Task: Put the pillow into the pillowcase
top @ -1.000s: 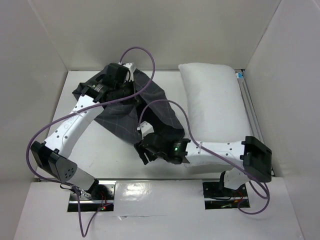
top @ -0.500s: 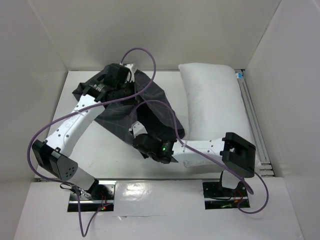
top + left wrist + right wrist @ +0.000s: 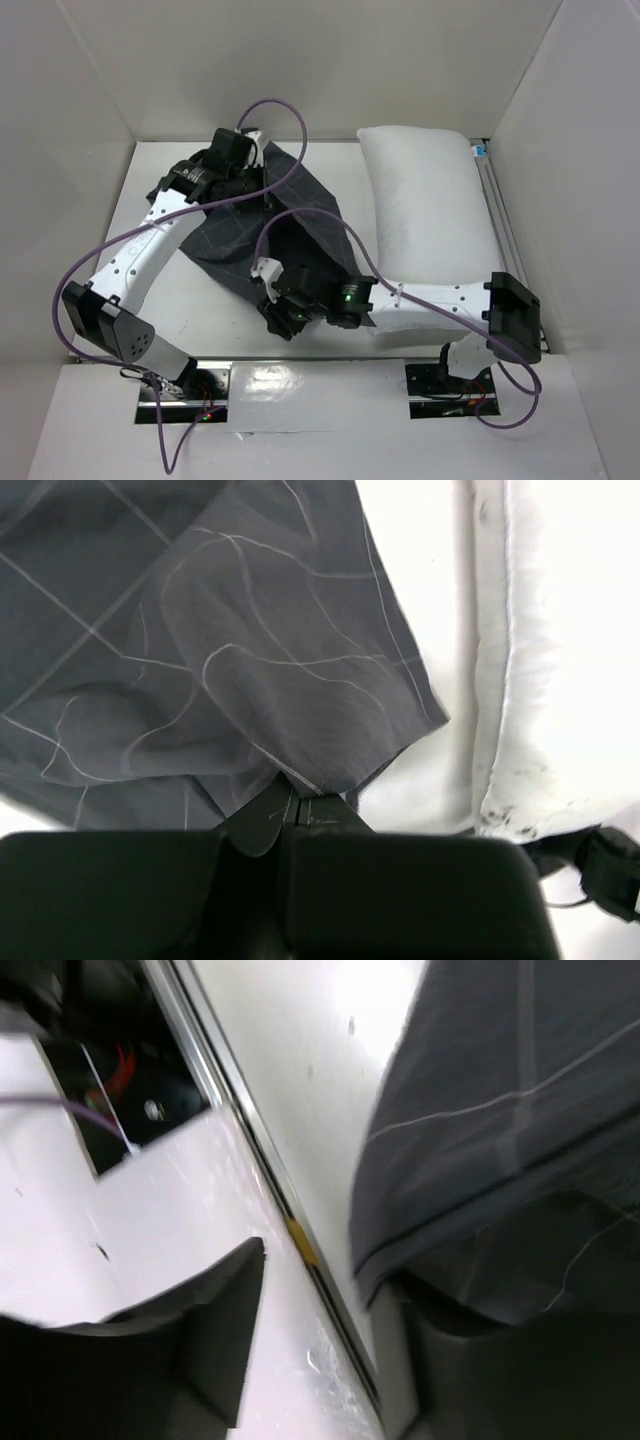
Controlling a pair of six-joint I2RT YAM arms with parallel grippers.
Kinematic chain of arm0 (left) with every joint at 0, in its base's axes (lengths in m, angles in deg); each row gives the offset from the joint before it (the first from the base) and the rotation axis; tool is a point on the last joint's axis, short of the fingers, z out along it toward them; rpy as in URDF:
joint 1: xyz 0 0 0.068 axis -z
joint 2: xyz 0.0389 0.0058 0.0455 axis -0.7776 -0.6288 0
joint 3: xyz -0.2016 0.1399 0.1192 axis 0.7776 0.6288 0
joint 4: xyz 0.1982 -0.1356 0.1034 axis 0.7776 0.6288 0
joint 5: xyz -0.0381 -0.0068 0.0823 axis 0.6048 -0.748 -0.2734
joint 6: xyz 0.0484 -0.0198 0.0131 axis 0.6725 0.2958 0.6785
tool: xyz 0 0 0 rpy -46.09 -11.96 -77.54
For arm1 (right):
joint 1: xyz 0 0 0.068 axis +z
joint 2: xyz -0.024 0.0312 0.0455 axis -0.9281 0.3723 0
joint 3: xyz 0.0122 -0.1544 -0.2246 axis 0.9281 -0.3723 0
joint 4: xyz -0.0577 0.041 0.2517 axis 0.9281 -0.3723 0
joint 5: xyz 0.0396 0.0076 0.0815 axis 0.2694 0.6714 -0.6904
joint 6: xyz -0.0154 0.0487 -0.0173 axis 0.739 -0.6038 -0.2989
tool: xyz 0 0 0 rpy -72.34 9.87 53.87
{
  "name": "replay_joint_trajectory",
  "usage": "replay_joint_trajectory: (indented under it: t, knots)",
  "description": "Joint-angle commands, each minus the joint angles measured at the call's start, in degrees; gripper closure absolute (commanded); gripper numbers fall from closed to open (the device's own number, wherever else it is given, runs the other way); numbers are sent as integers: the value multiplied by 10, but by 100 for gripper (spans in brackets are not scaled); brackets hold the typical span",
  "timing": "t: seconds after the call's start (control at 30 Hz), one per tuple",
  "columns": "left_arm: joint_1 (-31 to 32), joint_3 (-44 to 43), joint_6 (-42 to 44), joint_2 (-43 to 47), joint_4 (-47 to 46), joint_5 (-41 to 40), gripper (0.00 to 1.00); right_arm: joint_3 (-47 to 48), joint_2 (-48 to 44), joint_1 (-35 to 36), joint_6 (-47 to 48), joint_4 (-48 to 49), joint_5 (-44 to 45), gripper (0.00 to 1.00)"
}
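From above, arms (image 3: pixel 150 250) hide part of the crumpled, grid-lined pillowcase (image 3: pixel 300 225) on the bench (image 3: pixel 200 300) beside the white pillow (image 3: pixel 430 210); left wrist: left hand (image 3: pixel 287 815) pinches its edge; right wrist, blurred: right hand (image 3: pixel 330 1295), fingers apart, at its hem.

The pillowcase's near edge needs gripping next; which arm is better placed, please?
Probably right: the right gripper hangs open at the pillowcase's near hem; the left gripper is shut on its far side.
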Motion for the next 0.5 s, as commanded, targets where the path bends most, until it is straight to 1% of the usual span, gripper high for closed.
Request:
replay_joint_trajectory:
  t: [0.0,0.03,0.07,0.13,0.17,0.23,0.27,0.33,0.37,0.4,0.43,0.47]
  knots:
    - [-3,23,-5,32,-13,11,100,-11,15,13,-17,-17,-18,43]
    - [-3,31,-5,37,-13,16,100,-11,15,13,-22,-25,19,39]
    - [-3,31,-5,37,-13,16,100,-5,1,5,-22,-32,30,34]
    - [-3,31,-5,44,-13,7,100,-5,-20,-8,-22,-49,36,34]
    - [-3,31,-5,44,-13,1,100,-5,-32,-26,-22,-49,42,34]
    - [-3,31,-5,50,-13,1,100,-23,-77,-47,-29,-62,47,34]
    - [-3,37,-5,50,-13,1,100,-31,-95,-60,-38,-62,58,36]
    - [-3,37,-5,50,-13,1,100,-58,-145,-102,-88,-62,102,36]
    - [-3,42,-5,50,-13,1,100,-69,-160,-122,-99,-57,102,36]
    - [-3,42,-5,50,-13,1,100,-81,-175,-140,-128,-50,109,32]
    - [-3,48,-5,56,-18,1,100,-91,-186,-181,-139,-45,109,32]
    - [-3,48,-5,56,-18,1,100,-91,-186,-200,-147,-55,109,31]
